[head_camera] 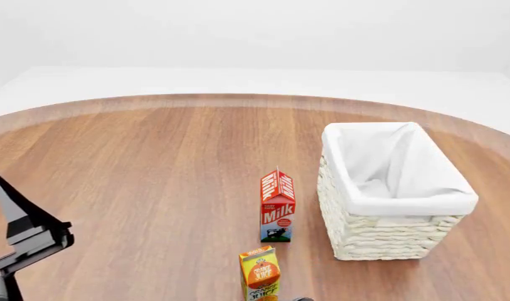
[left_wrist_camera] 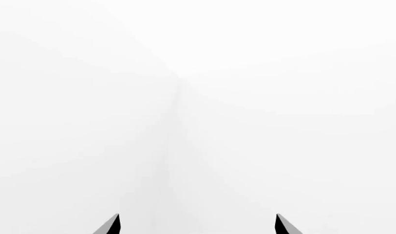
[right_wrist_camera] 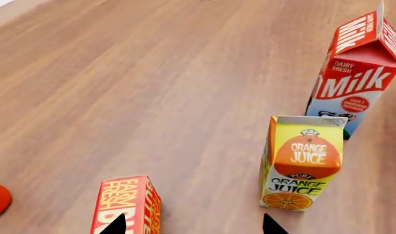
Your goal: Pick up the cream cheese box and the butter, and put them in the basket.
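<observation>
Since the butter (right_wrist_camera: 126, 204) sits just below its spread fingertips, the right hand (right_wrist_camera: 192, 225) probably lines up a grab; left hand (left_wrist_camera: 198, 225) gapes empty too.

The milk carton (right_wrist_camera: 353, 73) reads "Milk" in big white letters on its red front, with "DAIRY FRESH" small above it and "Milk" again on the sloped top; a red round seal below carries print too small to read. The orange juice carton (right_wrist_camera: 303, 163) shows "ORANGE JUICE" in white on an orange picture, "PURE" on a small band above, and "PURE ORANGE JUICE" again lower down. The butter (right_wrist_camera: 126, 204) bears "FARM FRESH" in yellow on red, with larger letters below cut off by the picture's edge.
</observation>
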Available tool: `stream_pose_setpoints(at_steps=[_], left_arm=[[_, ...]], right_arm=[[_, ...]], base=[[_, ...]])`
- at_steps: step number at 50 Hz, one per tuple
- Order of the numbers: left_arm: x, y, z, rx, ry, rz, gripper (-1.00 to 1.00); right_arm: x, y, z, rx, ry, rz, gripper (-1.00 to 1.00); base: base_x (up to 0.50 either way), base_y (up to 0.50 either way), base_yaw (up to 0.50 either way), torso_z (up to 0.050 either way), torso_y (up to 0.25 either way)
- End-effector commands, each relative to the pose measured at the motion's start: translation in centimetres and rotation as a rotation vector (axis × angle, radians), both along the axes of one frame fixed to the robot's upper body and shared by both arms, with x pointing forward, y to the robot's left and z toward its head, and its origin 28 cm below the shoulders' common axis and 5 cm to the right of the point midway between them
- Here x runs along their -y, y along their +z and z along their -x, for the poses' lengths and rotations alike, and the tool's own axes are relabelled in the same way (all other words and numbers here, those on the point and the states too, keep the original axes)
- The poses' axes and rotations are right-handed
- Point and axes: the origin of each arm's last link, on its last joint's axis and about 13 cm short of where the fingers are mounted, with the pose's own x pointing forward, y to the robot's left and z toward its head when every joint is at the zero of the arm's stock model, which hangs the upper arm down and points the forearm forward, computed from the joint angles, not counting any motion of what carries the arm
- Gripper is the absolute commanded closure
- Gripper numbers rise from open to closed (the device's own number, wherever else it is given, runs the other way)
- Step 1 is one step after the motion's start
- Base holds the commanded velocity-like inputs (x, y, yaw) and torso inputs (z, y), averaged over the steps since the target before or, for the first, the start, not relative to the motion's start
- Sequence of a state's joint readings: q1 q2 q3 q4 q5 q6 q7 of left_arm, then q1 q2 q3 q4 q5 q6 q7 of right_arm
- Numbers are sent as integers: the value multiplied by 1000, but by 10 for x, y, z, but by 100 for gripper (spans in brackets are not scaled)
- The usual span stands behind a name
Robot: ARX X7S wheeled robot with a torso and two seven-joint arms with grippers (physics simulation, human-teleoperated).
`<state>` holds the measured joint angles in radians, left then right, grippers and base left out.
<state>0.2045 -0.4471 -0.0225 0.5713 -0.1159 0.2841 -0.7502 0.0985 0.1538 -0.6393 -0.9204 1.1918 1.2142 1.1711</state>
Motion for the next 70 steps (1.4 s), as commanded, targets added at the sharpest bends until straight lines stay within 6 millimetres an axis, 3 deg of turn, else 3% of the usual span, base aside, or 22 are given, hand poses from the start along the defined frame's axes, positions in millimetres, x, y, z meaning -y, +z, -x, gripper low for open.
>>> stream_pose_setpoints(at_steps=[1, 18, 46, 70], left_arm=[[-3, 3, 3, 10, 17, 4, -100], [-4, 2, 3, 9, 20, 8, -100], [-8, -2, 3, 0, 31, 21, -100], [-12, -4, 3, -4, 46, 34, -100]], right_arm=[[-9, 2, 4, 63, 38, 18, -100], [-19, -5, 7, 61, 74, 19, -100], [-36, 5, 11, 39, 98, -38, -100], [-43, -4, 9, -31, 103, -66, -100]], base=[[0, 0, 0, 0, 0], [0, 0, 0, 0, 0], [0, 0, 0, 0, 0], [0, 0, 0, 0, 0]])
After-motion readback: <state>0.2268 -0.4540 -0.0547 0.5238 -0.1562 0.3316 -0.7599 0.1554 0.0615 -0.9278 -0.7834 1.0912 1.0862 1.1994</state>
